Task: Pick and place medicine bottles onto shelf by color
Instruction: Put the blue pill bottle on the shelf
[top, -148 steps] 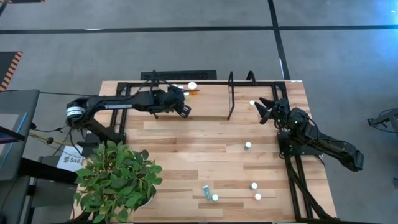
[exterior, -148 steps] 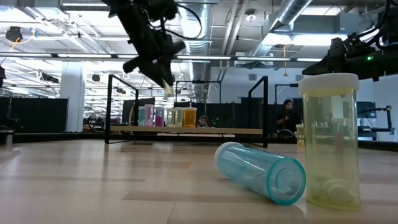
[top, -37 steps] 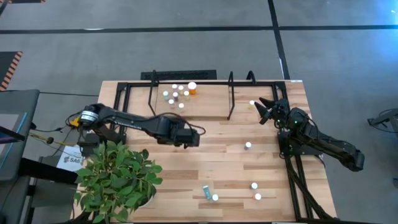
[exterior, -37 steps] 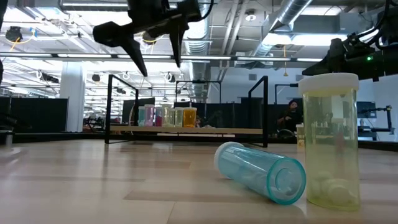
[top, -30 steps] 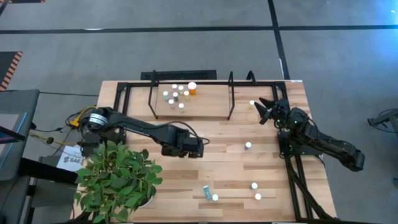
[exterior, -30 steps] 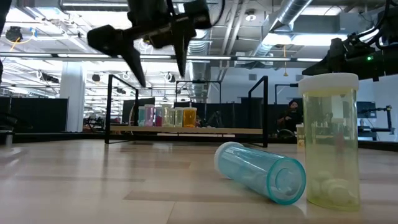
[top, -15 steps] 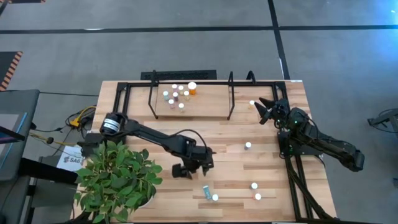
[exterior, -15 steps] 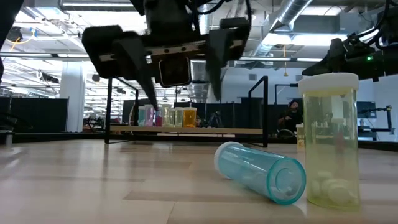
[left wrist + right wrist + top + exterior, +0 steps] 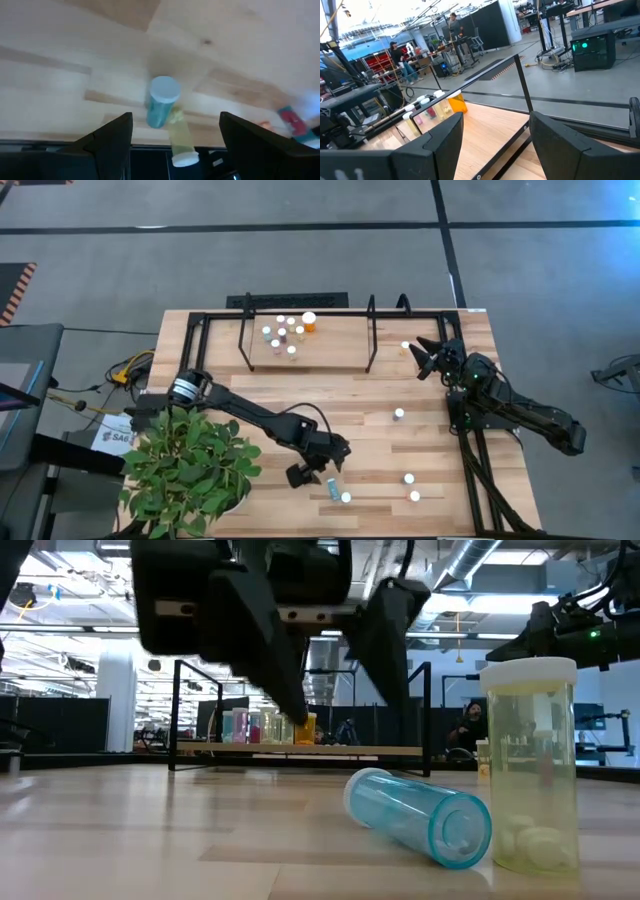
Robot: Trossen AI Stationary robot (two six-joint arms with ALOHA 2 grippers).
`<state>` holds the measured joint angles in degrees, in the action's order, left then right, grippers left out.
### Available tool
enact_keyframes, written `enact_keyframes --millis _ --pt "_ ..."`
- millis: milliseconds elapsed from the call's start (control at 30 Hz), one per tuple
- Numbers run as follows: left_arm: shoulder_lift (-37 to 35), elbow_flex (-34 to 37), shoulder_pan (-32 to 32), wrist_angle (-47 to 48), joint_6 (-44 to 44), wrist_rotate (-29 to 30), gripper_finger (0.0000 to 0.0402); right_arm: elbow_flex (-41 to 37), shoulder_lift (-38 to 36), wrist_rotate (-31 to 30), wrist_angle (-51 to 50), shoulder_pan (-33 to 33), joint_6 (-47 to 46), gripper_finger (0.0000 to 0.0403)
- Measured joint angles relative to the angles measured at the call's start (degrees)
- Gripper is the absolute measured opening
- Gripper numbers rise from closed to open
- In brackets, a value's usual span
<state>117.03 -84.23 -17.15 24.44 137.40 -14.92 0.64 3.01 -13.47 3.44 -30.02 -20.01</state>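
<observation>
Left gripper (image 9: 327,471) hangs over near table edge, fingers (image 9: 107,140) spread apart, nothing between them. Teal bottle (image 9: 161,101) lies on its side right below, between open fingers' line, yellowish bottle (image 9: 180,144) standing just beside it. Right gripper (image 9: 425,353) parked by shelf (image 9: 240,345) end, fingers apart, empty. Cluster of bottles (image 9: 285,332) stands on shelf, well away from left gripper.
</observation>
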Motion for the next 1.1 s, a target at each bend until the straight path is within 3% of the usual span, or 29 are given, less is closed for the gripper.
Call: enact_keyframes --millis 200,533,833,1100 --pt "5.15 -3.96 -0.13 -1.68 1.56 -4.86 0.0284 0.01 0.02 0.01 0.0 0.0 0.0 0.0249" --pt "10.9 -11.66 -0.26 4.51 1.68 -4.74 0.0283 -0.01 0.0 -0.01 0.0 -0.01 0.0 0.0249" --pt "11.72 -12.94 -2.3 8.41 -1.21 1.95 0.0283 0.0 0.0 -0.01 0.0 0.0 0.0 0.0249" --pt "11.7 -12.94 -2.88 9.41 -1.75 2.92 0.0282 -0.01 0.0 -0.01 0.0 -0.02 0.02 0.0249"
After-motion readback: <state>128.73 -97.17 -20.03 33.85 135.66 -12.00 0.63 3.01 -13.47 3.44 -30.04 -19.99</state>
